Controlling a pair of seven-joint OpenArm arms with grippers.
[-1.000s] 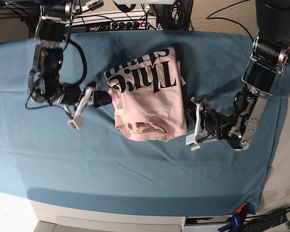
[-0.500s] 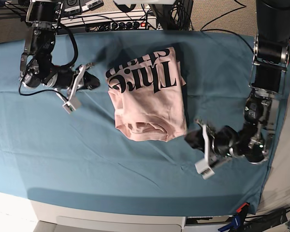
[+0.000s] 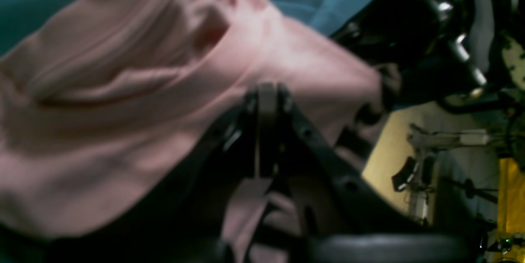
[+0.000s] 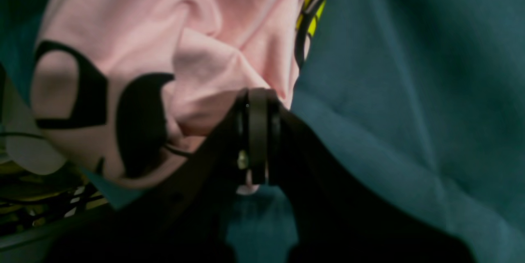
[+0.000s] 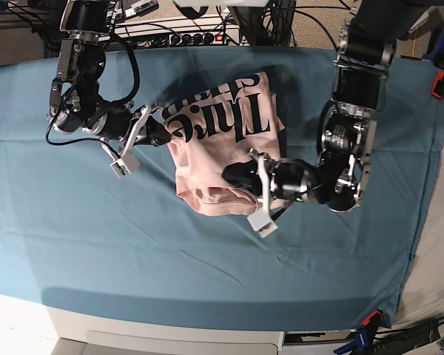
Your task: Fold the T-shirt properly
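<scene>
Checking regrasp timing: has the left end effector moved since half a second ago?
Yes. The left end effector moved left from the teal sheet onto the T-shirt.

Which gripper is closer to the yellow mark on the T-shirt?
Right. The right gripper, shut, pinches the T-shirt just below the yellow mark. The left gripper, also shut, grips the plain pink side; no mark shows there.

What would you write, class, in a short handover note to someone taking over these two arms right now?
Left gripper: shut, pinching the T-shirt at its plain near end.
Right gripper: shut on the T-shirt's edge by the black lettering.
The T-shirt lies folded into a compact bundle in the middle of the teal sheet, lettering facing up at the far end.
Done: folded down to a small rectangle.
Left: probably one more fold or a tidy-up, then let go.
</scene>
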